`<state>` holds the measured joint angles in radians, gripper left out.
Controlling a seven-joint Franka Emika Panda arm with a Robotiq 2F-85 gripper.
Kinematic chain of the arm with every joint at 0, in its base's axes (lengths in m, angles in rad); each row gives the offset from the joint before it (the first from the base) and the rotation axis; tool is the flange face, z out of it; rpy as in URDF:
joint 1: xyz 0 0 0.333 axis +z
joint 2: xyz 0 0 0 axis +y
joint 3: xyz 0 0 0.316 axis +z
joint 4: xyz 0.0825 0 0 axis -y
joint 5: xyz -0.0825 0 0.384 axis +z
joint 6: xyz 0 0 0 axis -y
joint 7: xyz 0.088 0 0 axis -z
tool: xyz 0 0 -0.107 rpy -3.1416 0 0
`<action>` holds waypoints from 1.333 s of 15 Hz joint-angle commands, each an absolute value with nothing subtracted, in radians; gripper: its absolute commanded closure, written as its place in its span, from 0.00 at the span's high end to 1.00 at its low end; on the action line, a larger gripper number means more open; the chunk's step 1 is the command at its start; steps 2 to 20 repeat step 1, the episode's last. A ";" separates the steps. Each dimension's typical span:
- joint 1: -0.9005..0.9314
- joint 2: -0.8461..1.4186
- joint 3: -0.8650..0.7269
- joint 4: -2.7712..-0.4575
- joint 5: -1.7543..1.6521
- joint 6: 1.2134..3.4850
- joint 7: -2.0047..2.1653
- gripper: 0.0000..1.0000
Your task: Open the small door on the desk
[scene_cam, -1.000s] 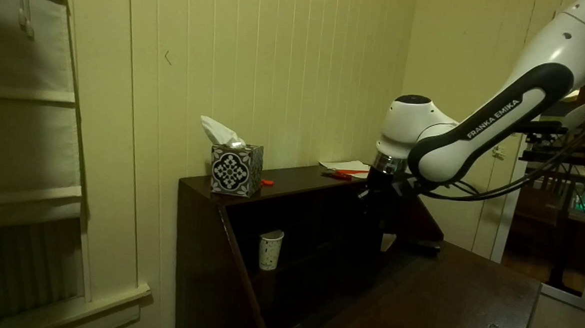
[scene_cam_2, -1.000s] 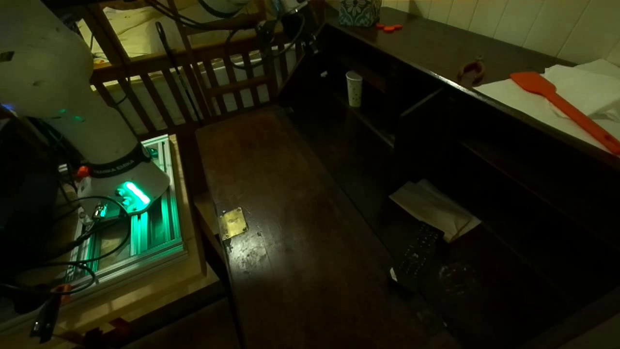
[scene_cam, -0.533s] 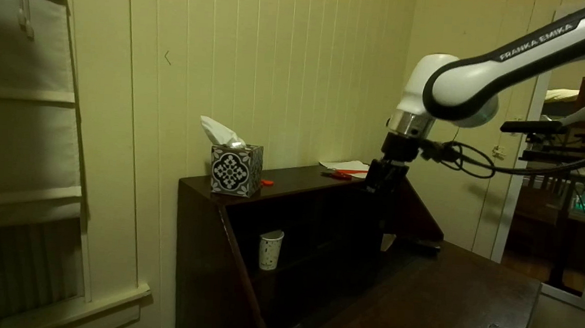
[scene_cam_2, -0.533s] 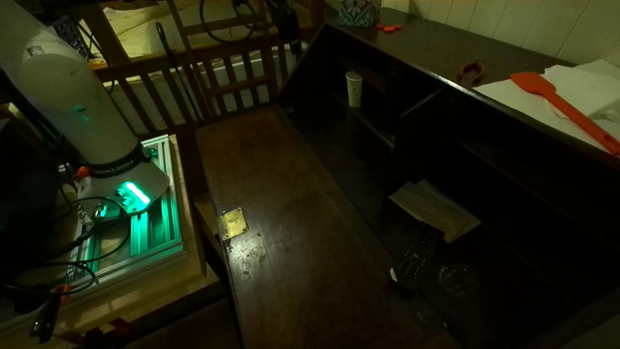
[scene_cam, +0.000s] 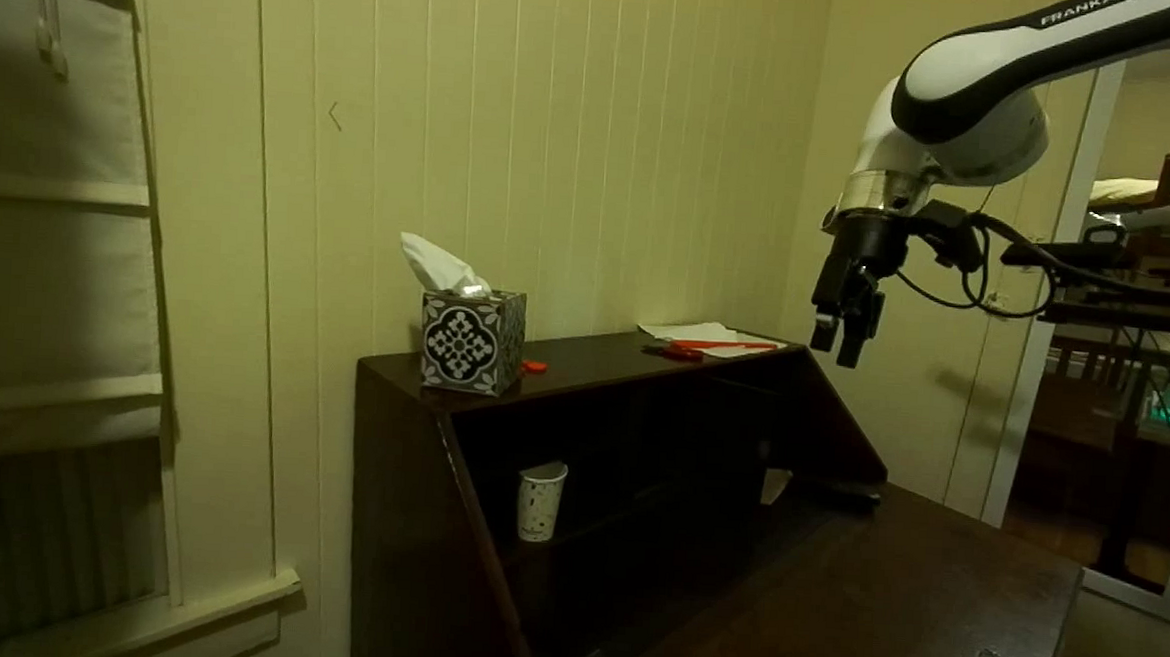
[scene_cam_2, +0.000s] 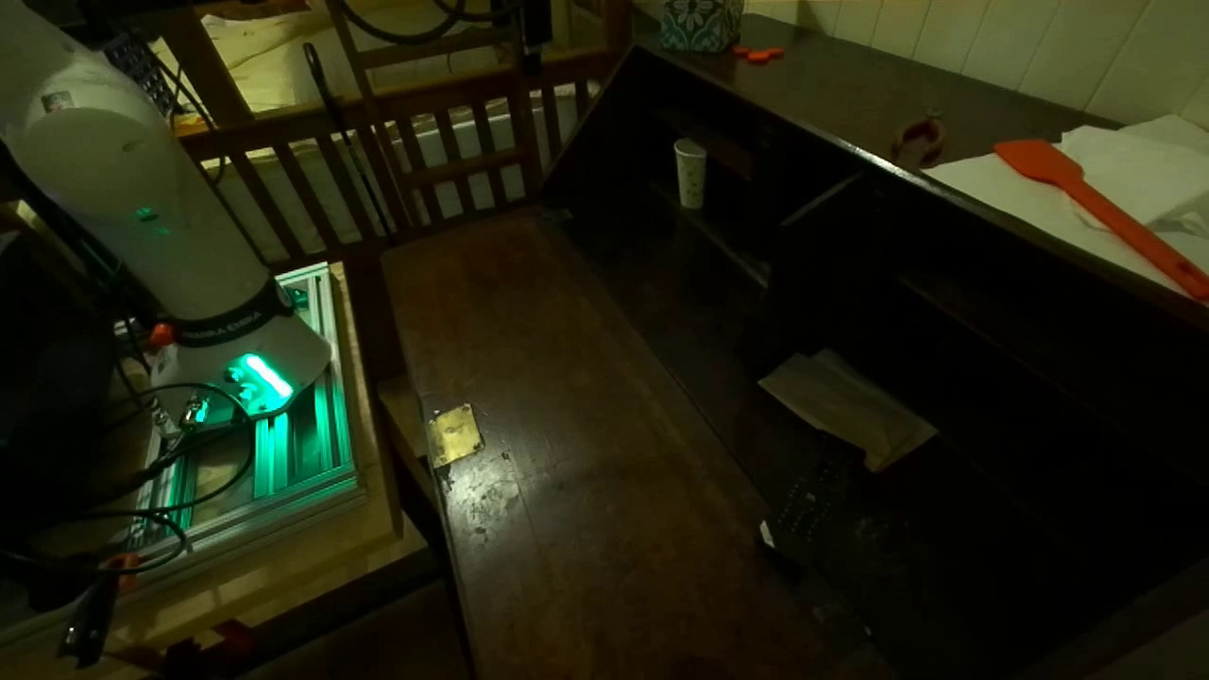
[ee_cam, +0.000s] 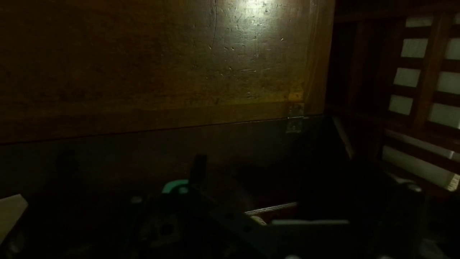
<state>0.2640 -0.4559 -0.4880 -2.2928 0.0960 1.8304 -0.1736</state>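
Grooved panelling [scene_cam: 593, 169], pale yellow-green, as backdrop. Secretary desk [scene_cam: 395, 509], dark brown wood, set along it; drop-front [scene_cam: 882, 584] lowered, cubbyholes [scene_cam_2: 826, 236] behind (mostly too dark to read). On the flat top [scene_cam_2: 850, 94]: patterned tissue box [scene_cam: 464, 342]; orange-red spatula [scene_cam_2: 1100, 203] lying across white paper [scene_cam_2: 1148, 165]. On an inner shelf [scene_cam_2: 741, 250]: speckled paper cup [scene_cam: 541, 501], upright. Robotiq gripper [scene_cam: 838, 340]: up clear of the desk, pointing down, fingers [scene_cam: 855, 343] visibly parted, exact gap unclear, nothing held.

The desk [scene_cam_2: 576, 406] looks like scratched, glossy wood, its plate [scene_cam_2: 456, 434] shiny metal, the white sheets [scene_cam_2: 1148, 170] matt paper.
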 commanded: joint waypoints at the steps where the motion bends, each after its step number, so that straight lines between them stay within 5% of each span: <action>1: 0.139 -0.424 -0.383 -2.289 0.150 1.822 -0.223 1.00; 20: 0.139 -0.424 -0.383 -2.289 0.150 1.822 -0.223 1.00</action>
